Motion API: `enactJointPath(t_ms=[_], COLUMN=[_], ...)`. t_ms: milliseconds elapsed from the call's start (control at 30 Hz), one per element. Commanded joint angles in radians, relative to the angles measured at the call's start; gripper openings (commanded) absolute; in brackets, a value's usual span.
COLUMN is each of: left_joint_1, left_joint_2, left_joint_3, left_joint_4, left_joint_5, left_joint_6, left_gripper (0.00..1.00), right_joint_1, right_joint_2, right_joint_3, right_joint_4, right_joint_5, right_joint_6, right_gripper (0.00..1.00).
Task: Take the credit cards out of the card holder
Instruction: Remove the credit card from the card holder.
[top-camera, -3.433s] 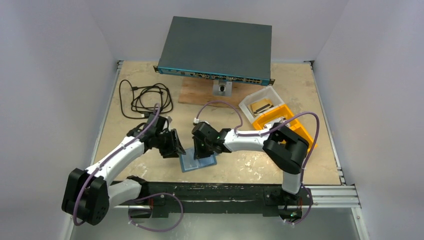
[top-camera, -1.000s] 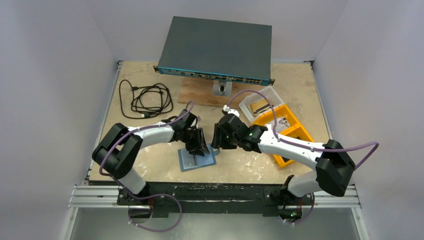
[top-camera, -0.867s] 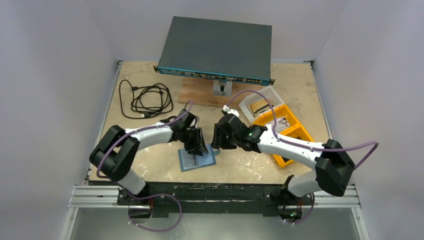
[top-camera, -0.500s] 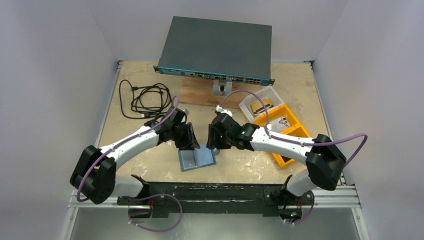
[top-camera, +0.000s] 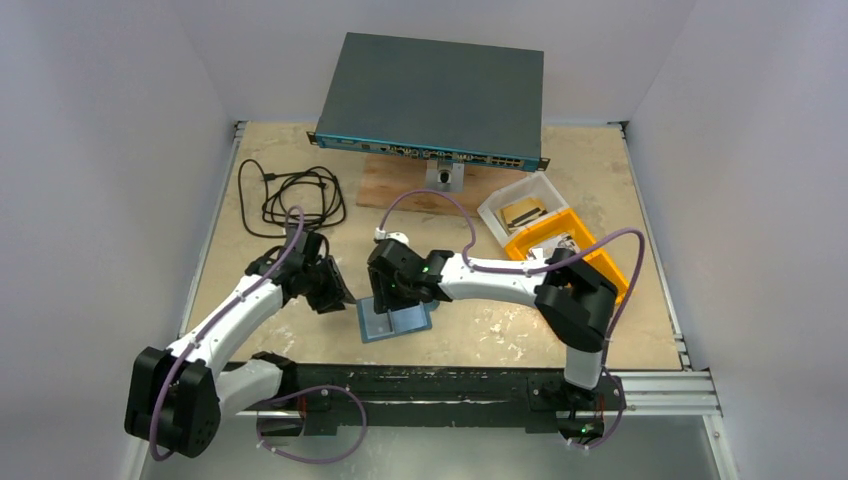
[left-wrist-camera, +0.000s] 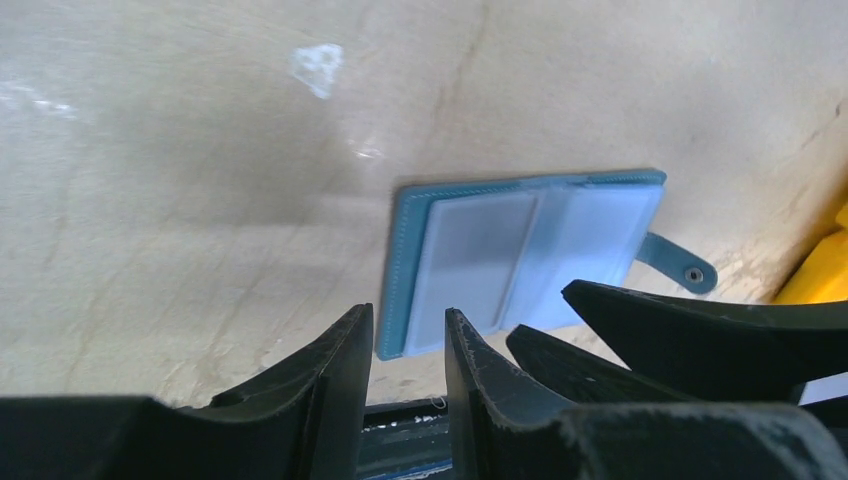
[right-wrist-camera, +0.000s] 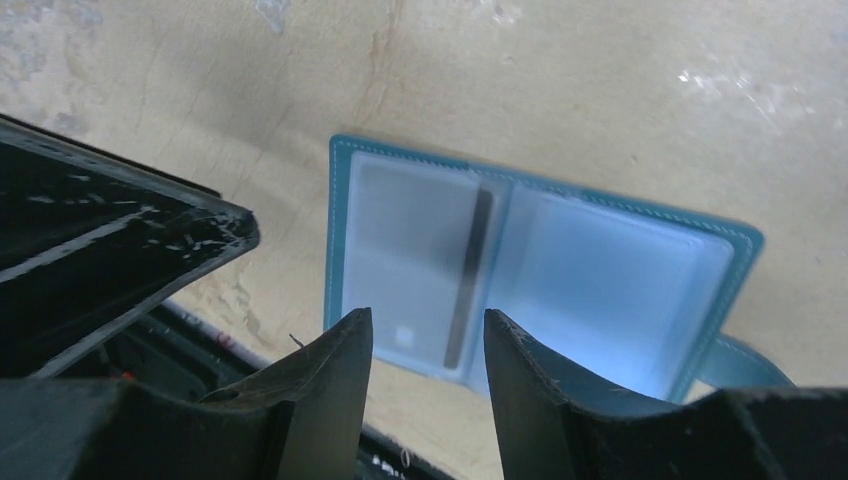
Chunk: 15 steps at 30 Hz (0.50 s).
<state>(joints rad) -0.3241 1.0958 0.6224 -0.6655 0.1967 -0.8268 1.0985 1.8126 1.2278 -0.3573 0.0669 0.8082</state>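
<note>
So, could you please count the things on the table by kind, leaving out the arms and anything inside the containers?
Bins: 2 (clear tub, orange bin)
Card holder: 1
Cable: 1
Network switch: 1
Wooden board: 1
Small grey block: 1
Total: 7

This looks like a robot lab. Two white robot arms (top-camera: 235, 315) are bolted to a metal rail (top-camera: 660, 385) at a table (top-camera: 600, 170) shut in by plain white walls (top-camera: 110, 150). A network switch (top-camera: 435, 95), a black cable (top-camera: 290, 200) and an orange bin (top-camera: 608, 268) sit on it.
</note>
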Motion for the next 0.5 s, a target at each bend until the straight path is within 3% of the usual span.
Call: enactJointPath(t_ms=[0,467], left_joint_1=[0.061,0.105], left_joint_2=[-0.029,-0.007], left_joint_3=[-0.010,-0.004], left_joint_4=[-0.039,-0.015], left_joint_5=[-0.037,0.019], left_joint_6=[0.017,0.038], left_gripper=[0.32,0.32], right_joint_1=[0.035,0.078], right_joint_2=[0.063,0.214], right_joint_3=[0.120,0.236], right_joint_4=[-0.076,-0.188], right_joint_5=[0.083,0.163], right_joint_6=[-0.052,-0.078], right_gripper=[0.45,0.48])
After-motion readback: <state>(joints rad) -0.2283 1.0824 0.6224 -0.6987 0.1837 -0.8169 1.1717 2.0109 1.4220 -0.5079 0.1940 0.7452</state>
